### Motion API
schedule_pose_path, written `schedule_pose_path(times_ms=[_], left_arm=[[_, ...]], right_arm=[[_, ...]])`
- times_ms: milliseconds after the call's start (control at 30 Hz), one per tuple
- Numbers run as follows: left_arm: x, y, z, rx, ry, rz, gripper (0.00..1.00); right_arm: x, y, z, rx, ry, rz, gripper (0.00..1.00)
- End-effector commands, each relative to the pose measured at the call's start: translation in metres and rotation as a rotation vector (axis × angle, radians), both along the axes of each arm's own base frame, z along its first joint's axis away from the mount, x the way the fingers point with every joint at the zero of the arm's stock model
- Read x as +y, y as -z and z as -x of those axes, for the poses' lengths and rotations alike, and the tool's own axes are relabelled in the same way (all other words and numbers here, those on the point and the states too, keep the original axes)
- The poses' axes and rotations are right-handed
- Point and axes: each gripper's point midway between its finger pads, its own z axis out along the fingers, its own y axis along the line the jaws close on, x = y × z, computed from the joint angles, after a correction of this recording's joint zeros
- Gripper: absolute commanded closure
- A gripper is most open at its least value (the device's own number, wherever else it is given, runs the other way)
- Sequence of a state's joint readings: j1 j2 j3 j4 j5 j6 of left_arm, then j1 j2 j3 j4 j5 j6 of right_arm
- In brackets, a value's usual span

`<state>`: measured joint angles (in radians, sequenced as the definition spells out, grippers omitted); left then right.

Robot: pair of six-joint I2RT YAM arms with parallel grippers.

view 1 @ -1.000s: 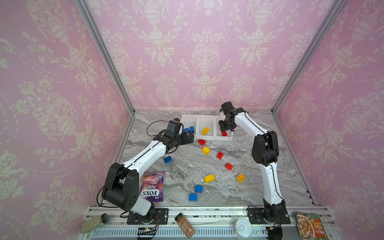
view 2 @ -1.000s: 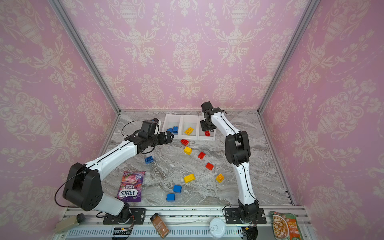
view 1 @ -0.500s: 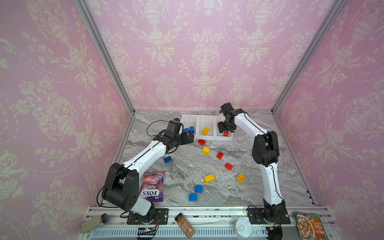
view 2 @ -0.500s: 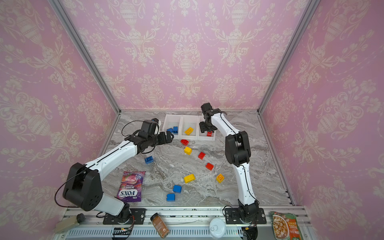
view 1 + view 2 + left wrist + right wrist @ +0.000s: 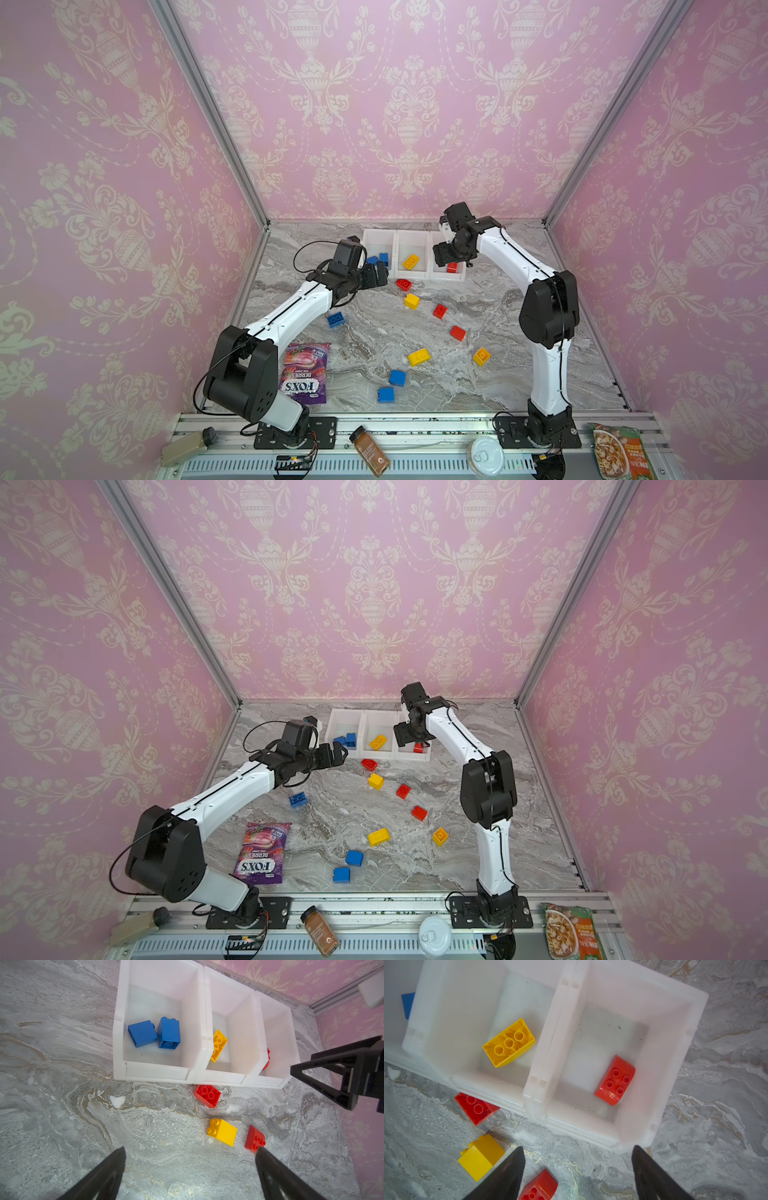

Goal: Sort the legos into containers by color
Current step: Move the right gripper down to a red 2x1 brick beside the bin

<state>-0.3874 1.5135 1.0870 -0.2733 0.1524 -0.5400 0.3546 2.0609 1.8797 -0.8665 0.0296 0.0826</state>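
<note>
"Right wrist view first. What do you see?"
"I see the right gripper (image 5: 578, 1147). Its two black fingers are far apart and hold nothing. It hangs over the front edge of the containers (image 5: 542, 1076)."
"What is inside them?"
"One red lego (image 5: 614, 1080) lies in the end bin with its bumps up. No finger touches it. One yellow lego (image 5: 508, 1043) lies in the middle bin with its hollow side up."
"And the bin at the other end?"
"The left wrist view shows two blue legos (image 5: 143, 1033) in it. They lie side by side and touch."
"What about the left gripper (image 5: 191, 1148)?"
"It is wide open too, with nothing between its fingers. In both top views it hangs over the table (image 5: 498, 374), just in front of the bin with the blue ones."
"Are more bricks out?"
"Yes. Nine loose legos (image 5: 419, 357) lie on the table: three red, three yellow and three blue. One loose red lego (image 5: 404, 284) sits just beside the front of the containers. Two blue ones lie close together near the front edge of the table."
</note>
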Motion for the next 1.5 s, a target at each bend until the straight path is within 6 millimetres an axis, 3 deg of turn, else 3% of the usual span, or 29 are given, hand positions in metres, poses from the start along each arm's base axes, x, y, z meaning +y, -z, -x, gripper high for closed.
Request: schedule_pose_path(times_ms=[0,300,533,667,833,1467], left_arm=[[0.002,0.005,0.001,0.012,-0.003,0.015,0.01],[0.014,0.014,0.004,0.034,-0.037,0.021,0.01],[0.036,0.014,0.007,0.038,-0.084,0.045,0.01],[0.047,0.010,0.010,0.027,-0.103,0.046,0.01],[0.055,0.008,0.012,0.021,-0.116,0.051,0.01],[0.062,0.005,0.011,0.016,-0.127,0.056,0.01]], right_arm=[[0.011,-0.009,0.018,0.003,-0.011,-0.046,0.17],[0.063,-0.006,0.053,-0.004,-0.036,-0.219,0.16],[0.111,0.028,0.059,0.036,-0.122,-0.210,0.17],[0.129,0.052,0.058,0.069,-0.171,-0.176,0.15],[0.139,0.074,0.049,0.037,-0.192,-0.124,0.11],[0.152,0.099,0.026,-0.037,-0.222,-0.062,0.10]])
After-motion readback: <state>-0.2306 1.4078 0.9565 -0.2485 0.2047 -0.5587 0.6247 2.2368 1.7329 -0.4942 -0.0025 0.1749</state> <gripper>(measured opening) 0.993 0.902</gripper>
